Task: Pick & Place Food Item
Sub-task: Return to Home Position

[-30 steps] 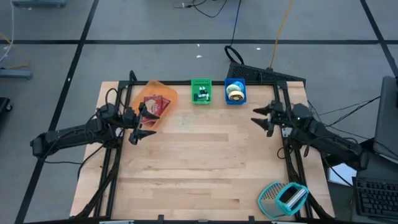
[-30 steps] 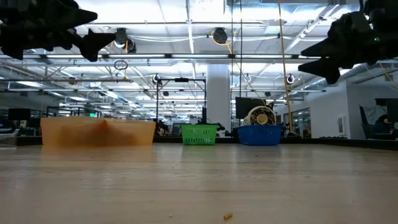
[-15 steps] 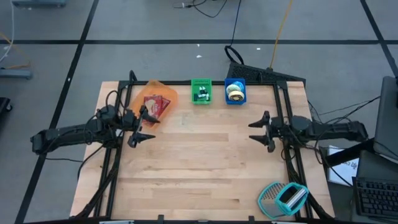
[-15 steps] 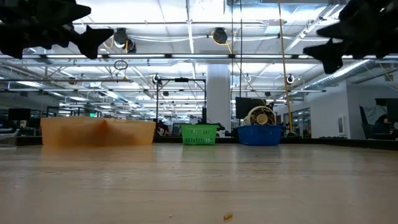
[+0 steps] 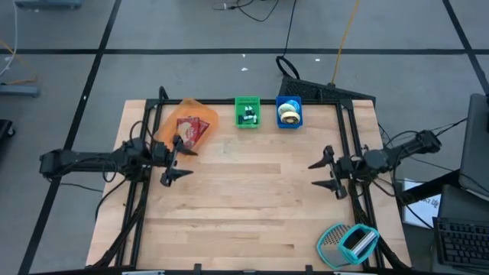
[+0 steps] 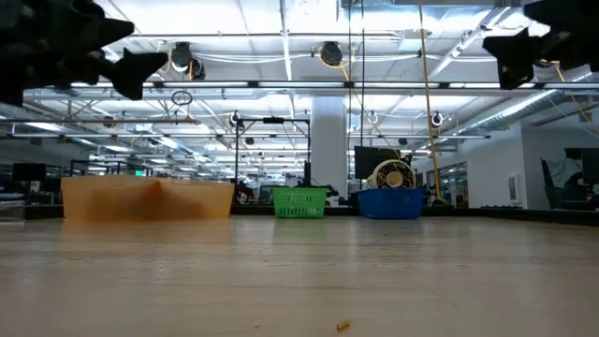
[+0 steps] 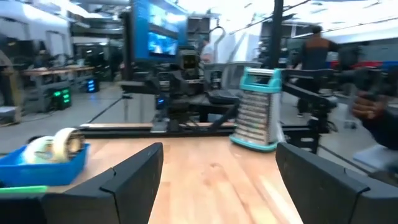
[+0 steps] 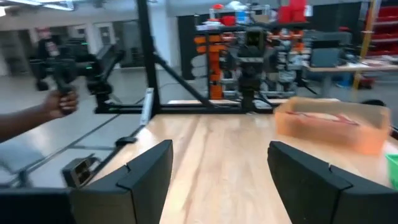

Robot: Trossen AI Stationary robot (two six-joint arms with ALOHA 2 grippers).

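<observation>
A red food packet (image 5: 191, 130) lies in the orange basket (image 5: 186, 122) at the table's far left; the same orange basket (image 8: 329, 123) shows in the right wrist view. My left gripper (image 5: 174, 162) hovers open just on the near side of that basket, above the table, pointing toward the table's right. Across the table, my right gripper (image 5: 315, 174) hovers open near the right edge and points toward the left. Both grippers have nothing between their fingers (image 7: 219, 149) (image 8: 221, 146).
A green basket (image 5: 247, 111) and a blue basket (image 5: 289, 112) holding a tape roll stand along the far edge. A teal grater (image 5: 348, 243) lies at the near right corner. A small crumb (image 6: 343, 325) sits on the wood. A person's hand (image 8: 57, 101) shows beyond the table.
My right gripper has swung toward the table's near edge along the right side and turned, so that it now points across the table toward the left. My left gripper has shifted a little toward the near edge. Both have stayed open and nothing on the table has moved.
</observation>
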